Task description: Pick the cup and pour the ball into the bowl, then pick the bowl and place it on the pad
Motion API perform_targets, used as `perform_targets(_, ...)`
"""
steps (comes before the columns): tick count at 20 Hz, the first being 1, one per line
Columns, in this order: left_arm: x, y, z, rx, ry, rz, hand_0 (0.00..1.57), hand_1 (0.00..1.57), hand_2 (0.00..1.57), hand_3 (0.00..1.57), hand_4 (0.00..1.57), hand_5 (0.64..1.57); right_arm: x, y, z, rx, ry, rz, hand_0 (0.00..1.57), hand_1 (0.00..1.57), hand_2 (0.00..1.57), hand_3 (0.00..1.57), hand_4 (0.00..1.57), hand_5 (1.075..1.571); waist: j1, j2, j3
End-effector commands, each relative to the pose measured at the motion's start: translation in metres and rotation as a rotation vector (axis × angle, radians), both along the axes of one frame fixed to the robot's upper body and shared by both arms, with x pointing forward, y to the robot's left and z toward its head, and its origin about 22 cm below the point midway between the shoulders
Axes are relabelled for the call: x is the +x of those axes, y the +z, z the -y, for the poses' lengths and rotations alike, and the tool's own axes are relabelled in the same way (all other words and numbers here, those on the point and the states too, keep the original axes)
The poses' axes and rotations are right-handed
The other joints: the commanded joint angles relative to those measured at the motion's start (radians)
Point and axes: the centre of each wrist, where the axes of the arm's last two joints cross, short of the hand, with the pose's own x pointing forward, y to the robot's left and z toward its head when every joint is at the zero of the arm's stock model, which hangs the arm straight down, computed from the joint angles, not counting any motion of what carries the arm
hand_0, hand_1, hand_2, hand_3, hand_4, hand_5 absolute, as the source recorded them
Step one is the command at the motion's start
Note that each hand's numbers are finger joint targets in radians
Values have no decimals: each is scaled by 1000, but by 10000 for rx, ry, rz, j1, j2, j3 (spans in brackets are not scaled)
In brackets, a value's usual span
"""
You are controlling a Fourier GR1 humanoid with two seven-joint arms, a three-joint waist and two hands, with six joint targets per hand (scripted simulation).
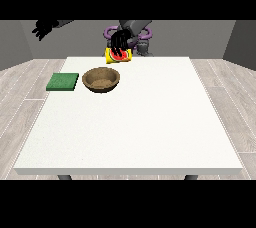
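Gripping one yellow cup (118, 56), the hand at the middle of the view (120, 39) has its black fingers curled down over the cup's top, above the far edge of the tabletop (135, 127). The cup shows a red patch and appears tilted towards the camera; whether it touches the tabletop cannot be told. The ball cannot be told apart from the red of the cup.

Just in front of the cup, a little towards the view's left, sits one brown bowl (101, 79), upright on the tabletop, apart from the cup. Beside the bowl, further to the view's left, lies one flat green pad (63, 82), near the tabletop's left edge and not touching the bowl.

A second hand, at the view's left (44, 27), hangs in the air well above and beyond the tabletop's far left corner, holding nothing, its fingers spread and relaxed.

The one white tabletop carries the bowl and the pad, both in its far left part.
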Motion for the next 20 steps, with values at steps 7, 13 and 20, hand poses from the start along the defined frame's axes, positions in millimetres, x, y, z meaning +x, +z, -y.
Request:
perform_targets(7, -38, 4, 39, 2500, -550, -735, 167, 167, 1194, 1571, 1134, 1570, 15, -4, -10, -62, 192, -355, 0, 0, 0, 271, 691, 1548, -180, -440, -13)
perform_targets(13, -17, 45, 21, -260, -644, 333, 319, 319, 1496, 1545, 1105, 1570, 12, -9, -11, -116, -386, -116, 0, 0, 0, 271, 691, 1548, 683, -216, -26)
perform_targets(20, -1, 91, -45, -8072, -615, 89, 635, 635, 936, 669, 1285, 1545, -2, -12, 13, -19, -1769, -564, 0, 0, 0, 132, 777, 1559, 2299, -478, -125)
